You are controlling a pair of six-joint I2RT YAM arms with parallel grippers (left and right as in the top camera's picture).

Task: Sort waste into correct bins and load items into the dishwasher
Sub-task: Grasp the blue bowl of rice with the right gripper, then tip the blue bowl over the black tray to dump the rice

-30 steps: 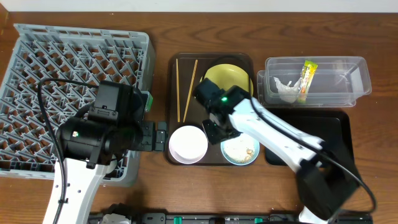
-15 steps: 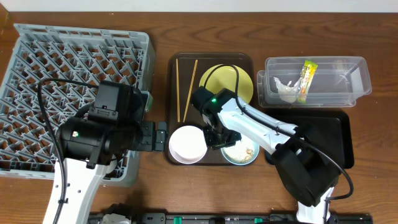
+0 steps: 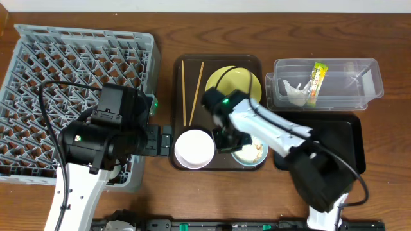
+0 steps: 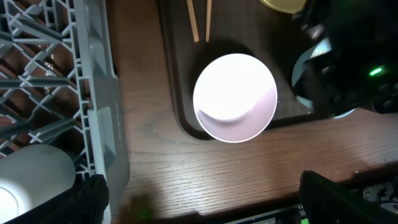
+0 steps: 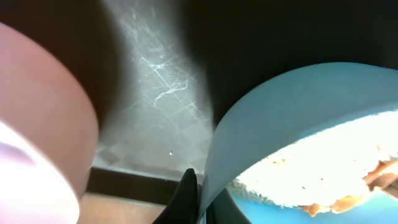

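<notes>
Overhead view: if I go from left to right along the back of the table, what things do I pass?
grey dish rack → chopsticks → yellow plate → clear tub, and inside it the white tissue, then the snack wrapper

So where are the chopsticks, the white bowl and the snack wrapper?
chopsticks (image 3: 183, 90): overhead view, middle of the left stick.
white bowl (image 3: 194, 149): overhead view, centre of its inside.
snack wrapper (image 3: 317, 78): overhead view, its middle.
</notes>
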